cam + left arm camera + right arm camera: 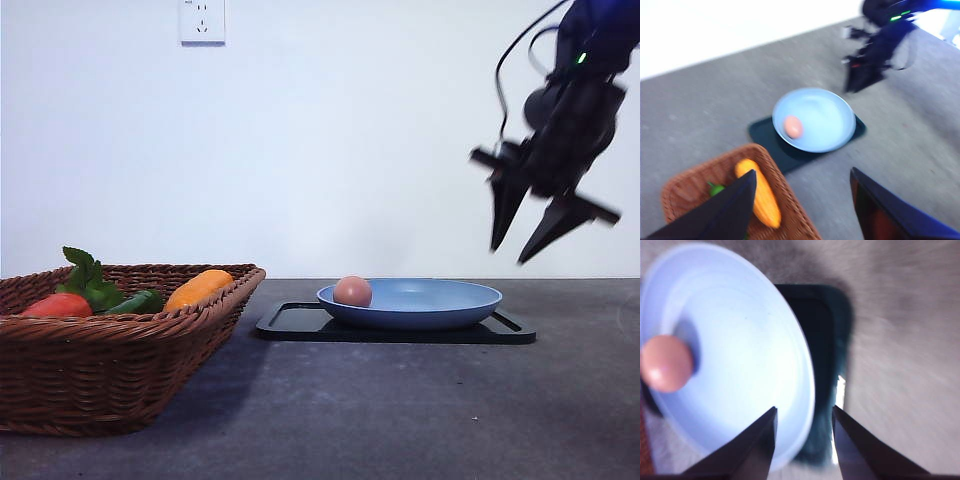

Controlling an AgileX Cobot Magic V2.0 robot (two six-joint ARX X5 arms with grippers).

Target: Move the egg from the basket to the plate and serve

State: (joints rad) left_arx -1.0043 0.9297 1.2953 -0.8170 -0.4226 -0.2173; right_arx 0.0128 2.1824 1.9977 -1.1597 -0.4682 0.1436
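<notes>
I see the egg (352, 291) lying in the light-blue plate (440, 300), toward the plate's left side as I look forward from the front camera. The plate sits on a flat black tray (505, 329) on the grey worktop (400, 410). The wicker basket (110, 370) stands to the left of the tray, apart from it, holding an orange-yellow vegetable (198, 288), a red tomato-like item (58, 306) and some green leaves (88, 280).

My right gripper (528, 240) hangs in the air above and to the right of the plate, jaws spread and pinching nothing; from its wrist camera the plate's rim (807, 390) lies just below the parted fingers (755, 445). My left gripper (802, 200) is above the near corner of the basket (790, 210), jaws spread wide and empty.
</notes>
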